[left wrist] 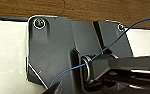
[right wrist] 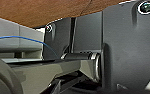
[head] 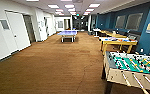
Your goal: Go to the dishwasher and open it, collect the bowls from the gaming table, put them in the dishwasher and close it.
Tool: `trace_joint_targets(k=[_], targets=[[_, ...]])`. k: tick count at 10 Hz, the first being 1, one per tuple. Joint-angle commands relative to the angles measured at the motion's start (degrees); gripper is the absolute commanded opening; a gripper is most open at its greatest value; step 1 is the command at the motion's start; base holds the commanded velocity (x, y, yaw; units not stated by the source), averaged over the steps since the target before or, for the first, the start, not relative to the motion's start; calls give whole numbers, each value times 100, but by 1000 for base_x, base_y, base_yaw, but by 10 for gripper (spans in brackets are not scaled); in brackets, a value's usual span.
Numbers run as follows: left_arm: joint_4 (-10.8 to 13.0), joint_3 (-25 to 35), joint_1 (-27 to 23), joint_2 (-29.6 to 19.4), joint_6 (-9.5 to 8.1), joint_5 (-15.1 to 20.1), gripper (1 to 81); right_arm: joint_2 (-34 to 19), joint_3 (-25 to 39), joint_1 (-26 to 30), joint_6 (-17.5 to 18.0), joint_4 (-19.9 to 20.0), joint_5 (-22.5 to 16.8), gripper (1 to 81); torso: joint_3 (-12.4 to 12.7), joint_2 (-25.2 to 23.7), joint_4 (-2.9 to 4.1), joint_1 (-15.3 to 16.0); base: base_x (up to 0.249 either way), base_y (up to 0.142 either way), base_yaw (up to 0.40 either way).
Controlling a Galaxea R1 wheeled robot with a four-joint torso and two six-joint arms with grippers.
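Note:
The gaming table (head: 117, 40), white-topped on yellow legs, stands along the right wall about halfway down the hall, with colourful boards on it. Small orange and blue spots lie on its top; I cannot tell whether they are the bowls. The dishwasher is out of view. The left wrist view looks past the robot's dark plate (left wrist: 51, 50) onto brown carpet (left wrist: 91, 7). The right wrist view also has a dark plate (right wrist: 131, 50) with carpet (right wrist: 41, 12) behind it.
A green-field foosball table (head: 131, 66) stands close at the front right. Far down the hall's middle is a blue ping-pong table (head: 67, 33). White doors (head: 16, 30) line the left wall, a dark blue wall (head: 146, 37) the right. Brown carpet (head: 53, 62) stretches wide ahead.

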Motion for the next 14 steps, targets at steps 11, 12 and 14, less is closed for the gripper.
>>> trace_joint_targets(k=[11, 12, 14], targets=[[-50, 35, -189, 82, -11, 259, 811, 24, -88, 220, -4, -145, -258, 811, -2, 0, 2, -7, 211, 0, 0], [-50, 35, -189, 100, -11, 259, 811, 24, -131, 220, -4, -145, -249, 811, 0, -5, 2, -13, 193, 0, 0], [-50, 35, -189, 126, -11, 267, 811, 33, -176, 202, -4, -137, -258, 811, -2, 0, 2, -7, 168, 0, 0]])
